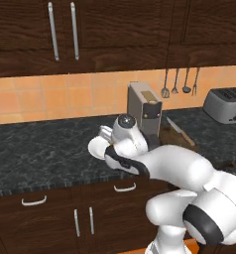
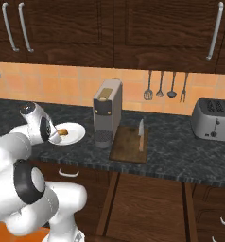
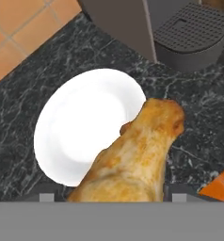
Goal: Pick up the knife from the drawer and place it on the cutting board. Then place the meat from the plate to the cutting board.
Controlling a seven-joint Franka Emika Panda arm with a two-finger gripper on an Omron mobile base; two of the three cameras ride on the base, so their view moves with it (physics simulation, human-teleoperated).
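My gripper [image 3: 113, 197] is shut on the meat [image 3: 137, 150], a golden-brown drumstick held just above the counter. The drumstick overlaps the right rim of the bare white plate [image 3: 81, 127]. In the right base view the gripper [image 2: 55, 135] holds the meat [image 2: 62, 132] over the plate's [image 2: 73, 136] left part. In the left base view the plate [image 1: 95, 148] peeks out behind the wrist. The knife [image 2: 141, 134] lies on the dark wooden cutting board [image 2: 127, 147], right of the coffee machine. The same knife [image 1: 178, 130] and board [image 1: 170, 137] appear in the left base view.
A grey coffee machine [image 2: 107, 111] stands between plate and board, close to the hand. A toaster [image 2: 213, 119] sits far right. A spatula and ladles [image 2: 164, 87] hang on the tiled wall. The counter's front edge runs just below the plate.
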